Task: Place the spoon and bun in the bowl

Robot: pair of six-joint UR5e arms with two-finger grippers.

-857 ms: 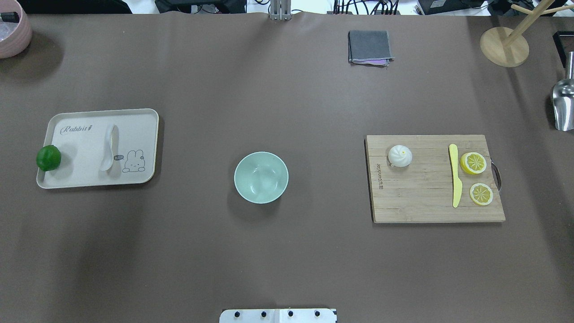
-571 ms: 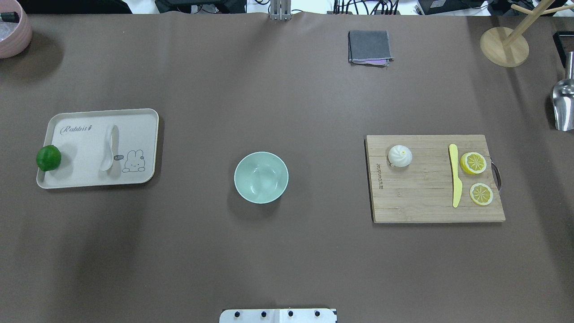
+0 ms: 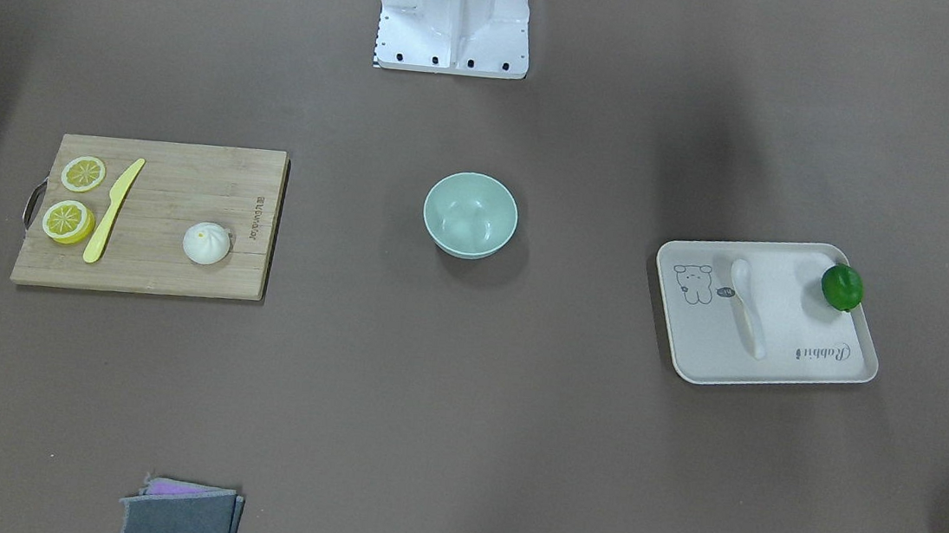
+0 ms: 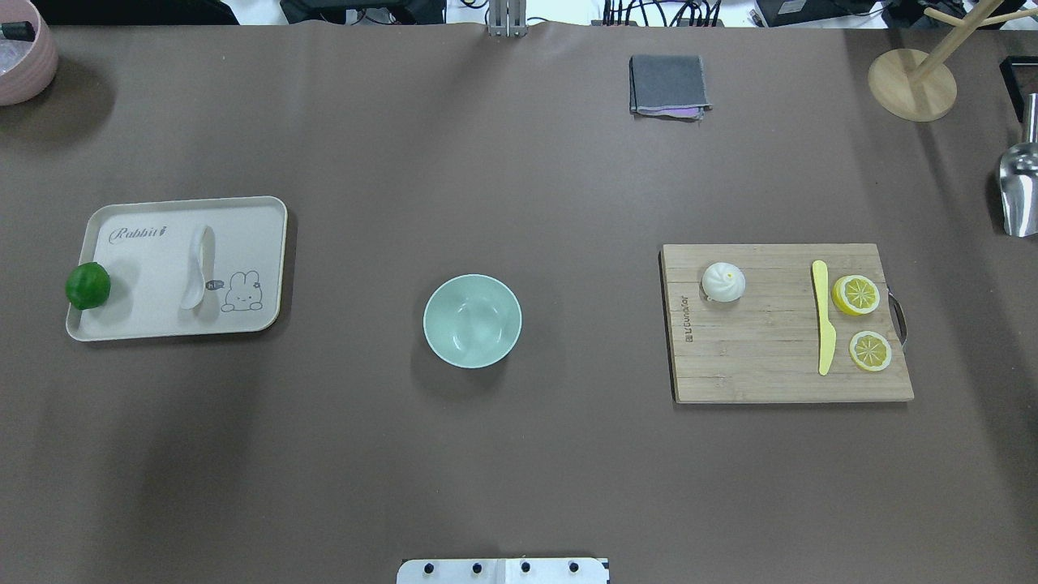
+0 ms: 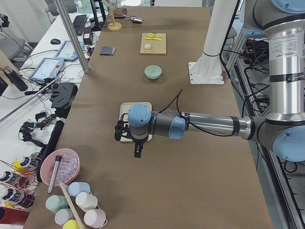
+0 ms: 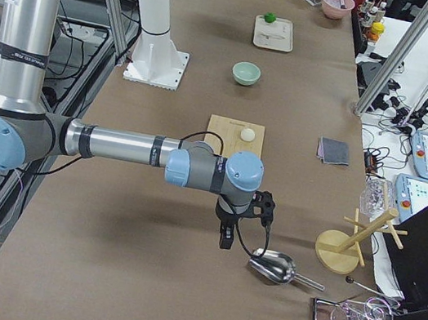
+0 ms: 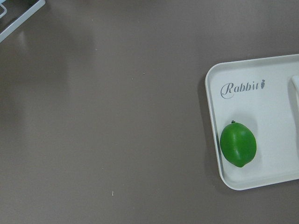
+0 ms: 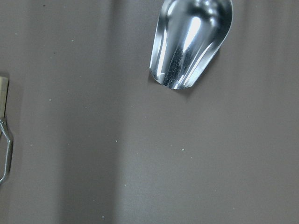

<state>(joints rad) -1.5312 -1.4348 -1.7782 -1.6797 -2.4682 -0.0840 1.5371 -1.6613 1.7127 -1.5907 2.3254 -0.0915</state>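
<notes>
Nothing has budged on the tabletop (image 4: 519,454) since a moment ago. Look: the cutting board (image 4: 770,365) and the tray (image 4: 154,320) flank the empty bowl (image 4: 472,321). By the tray hangs the left hand (image 5: 137,150), beyond the cutting board the right hand (image 6: 224,237); open or closed, cannot tell. On the tray lies the spoon (image 4: 197,268); the bun (image 4: 722,281) sits on the cutting board.

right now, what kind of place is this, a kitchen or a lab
Probably a robotics lab, not a kitchen: a robot arm reaches over the covered table, with a tablet and keyboard alongside.
</notes>
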